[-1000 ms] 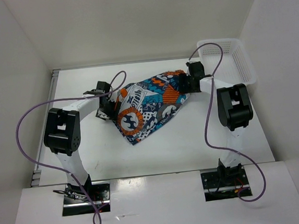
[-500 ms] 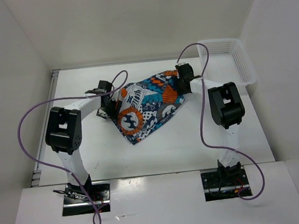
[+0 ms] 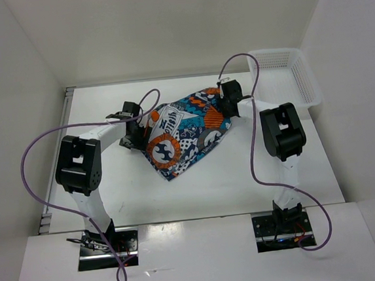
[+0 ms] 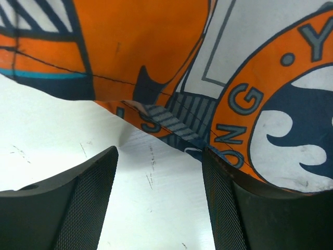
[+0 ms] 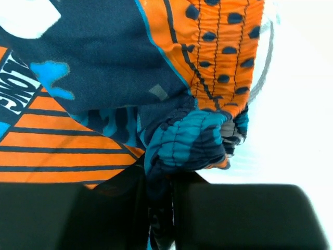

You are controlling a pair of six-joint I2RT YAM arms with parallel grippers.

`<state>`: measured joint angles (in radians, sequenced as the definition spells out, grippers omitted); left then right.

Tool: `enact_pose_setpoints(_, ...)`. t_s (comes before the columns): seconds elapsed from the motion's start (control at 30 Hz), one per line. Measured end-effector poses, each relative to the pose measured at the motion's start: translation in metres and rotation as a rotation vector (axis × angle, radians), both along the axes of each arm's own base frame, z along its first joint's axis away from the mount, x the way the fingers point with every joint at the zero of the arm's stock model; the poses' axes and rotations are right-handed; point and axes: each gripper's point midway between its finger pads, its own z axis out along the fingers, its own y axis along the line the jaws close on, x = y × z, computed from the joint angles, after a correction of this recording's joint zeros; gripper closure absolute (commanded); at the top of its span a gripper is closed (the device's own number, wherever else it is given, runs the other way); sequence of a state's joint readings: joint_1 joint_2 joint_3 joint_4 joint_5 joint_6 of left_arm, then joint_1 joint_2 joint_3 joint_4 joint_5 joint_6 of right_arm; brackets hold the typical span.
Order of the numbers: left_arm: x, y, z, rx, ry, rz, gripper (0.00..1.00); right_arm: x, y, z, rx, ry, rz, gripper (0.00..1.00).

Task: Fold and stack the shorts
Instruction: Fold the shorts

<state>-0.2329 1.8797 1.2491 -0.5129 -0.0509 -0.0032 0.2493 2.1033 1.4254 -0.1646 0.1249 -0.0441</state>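
The right gripper (image 5: 158, 191) is clamped on the bunched waistband of the shorts (image 3: 184, 135) while the left gripper (image 4: 158, 174) sits spread and empty at the hem, so a one-sided pull could drag them crooked.

Bright, even light; overexposed wrist views

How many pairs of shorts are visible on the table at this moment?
1. The shorts lie bunched near the middle of the table, between the left hand and the right hand, which pinches their gathered edge. Another pair underneath could be hidden.
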Motion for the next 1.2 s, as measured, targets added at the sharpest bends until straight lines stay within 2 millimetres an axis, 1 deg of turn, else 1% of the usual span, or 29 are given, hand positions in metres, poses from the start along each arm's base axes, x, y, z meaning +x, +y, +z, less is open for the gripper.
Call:
enact_pose_setpoints(0.03,0.001,0.001,0.0,0.003,-0.003,0.001,0.27,0.0,-0.001,0.001,-0.003,-0.004,-0.001,0.8)
enact_pose_setpoints(0.1,0.002,0.001,0.0,0.005,-0.008,0.003,0.27,-0.001,-0.001,0.001,-0.002,-0.008,0.0,0.97)
enact_pose_setpoints(0.13,0.003,0.001,0.0,0.006,-0.011,0.003,0.27,-0.001,-0.001,0.001,-0.001,-0.01,0.002,1.0)
enact_pose_setpoints(0.27,0.006,0.001,0.002,0.009,-0.024,0.006,0.27,-0.001,0.0,0.001,0.001,-0.01,0.004,1.0)
enact_pose_setpoints(0.37,0.008,0.001,0.01,0.006,-0.039,0.006,0.27,-0.001,0.001,0.001,0.003,-0.011,0.009,1.0)
enact_pose_setpoints(0.43,0.01,0.001,0.021,0.001,-0.061,0.006,0.27,-0.001,0.001,0.002,0.002,-0.012,0.014,1.0)
enact_pose_setpoints(0.57,0.014,-0.001,0.052,-0.017,-0.133,0.007,0.27,0.0,0.0,0.005,-0.006,-0.018,0.024,1.0)
enact_pose_setpoints(0.63,0.016,-0.001,0.064,-0.024,-0.163,0.007,0.26,0.0,0.0,0.008,-0.009,-0.022,0.028,1.0)
enact_pose_setpoints(0.67,0.016,-0.001,0.068,-0.027,-0.173,0.007,0.23,0.0,0.0,0.012,-0.01,-0.028,0.03,1.0)
enact_pose_setpoints(0.73,0.018,-0.001,0.071,-0.031,-0.181,0.007,0.22,0.001,0.0,0.025,-0.01,-0.049,0.035,1.0)
enact_pose_setpoints(0.83,0.027,-0.007,0.075,-0.05,-0.19,-0.001,0.22,0.002,-0.001,0.055,-0.013,-0.103,0.05,1.0)
enact_pose_setpoints(0.87,0.034,-0.009,0.076,-0.056,-0.197,-0.003,0.22,0.003,-0.001,0.065,-0.015,-0.122,0.054,1.0)
enact_pose_setpoints(0.97,0.065,-0.018,0.076,-0.073,-0.23,-0.008,0.22,0.0,-0.004,0.097,-0.031,-0.184,0.074,1.0)
enact_pose_setpoints(1.07,0.087,-0.024,0.063,-0.076,-0.241,-0.008,0.22,-0.006,-0.008,0.123,-0.047,-0.232,0.091,1.0)
enact_pose_setpoints(1.17,0.095,-0.025,0.043,-0.068,-0.212,-0.008,0.22,-0.013,-0.012,0.146,-0.076,-0.278,0.109,1.0)
enact_pose_setpoints(1.2,0.097,-0.026,0.037,-0.066,-0.203,-0.007,0.27,-0.015,-0.014,0.153,-0.087,-0.289,0.115,1.0)
